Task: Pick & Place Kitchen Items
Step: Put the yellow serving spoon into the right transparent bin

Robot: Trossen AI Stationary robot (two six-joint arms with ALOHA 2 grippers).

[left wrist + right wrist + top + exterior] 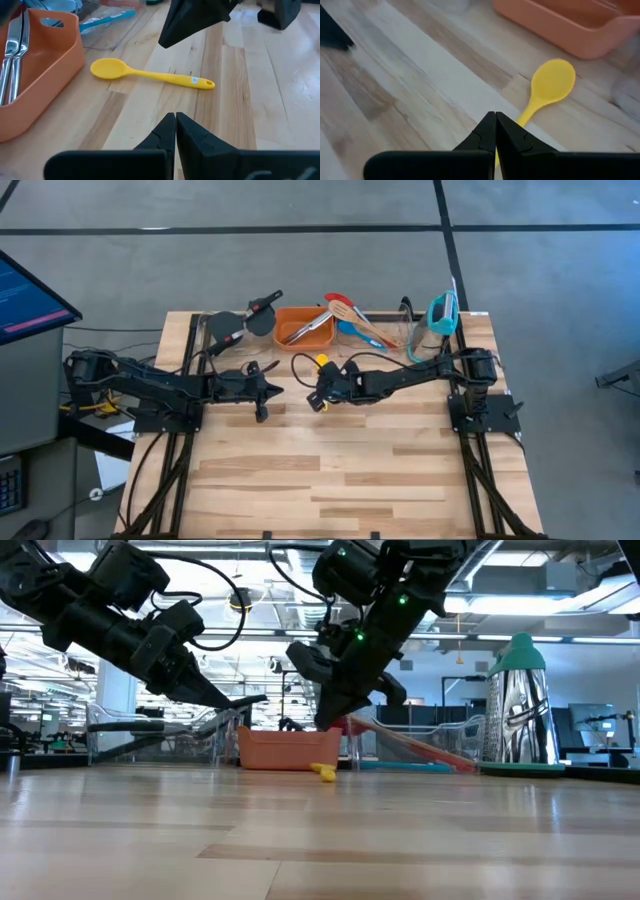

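Observation:
A yellow spoon (150, 75) lies flat on the wooden table (330, 480), its bowl (553, 80) toward the orange bin (305, 327) and its handle pointing at the near edge. My right gripper (328, 722) hangs shut just above the spoon's handle and holds nothing. In its own wrist view the right gripper (495, 116) hides part of the handle. My left gripper (175, 117) is shut too and hovers left of the spoon, pointing at it. The orange bin holds metal tongs (12, 50).
Behind the spoon stand a clear bin with black spatulas (240, 320), the orange bin, and a clear bin with red, blue and wooden utensils (355, 320). A teal-topped metal grater (520, 700) stands at the far right. The table's near half is bare wood.

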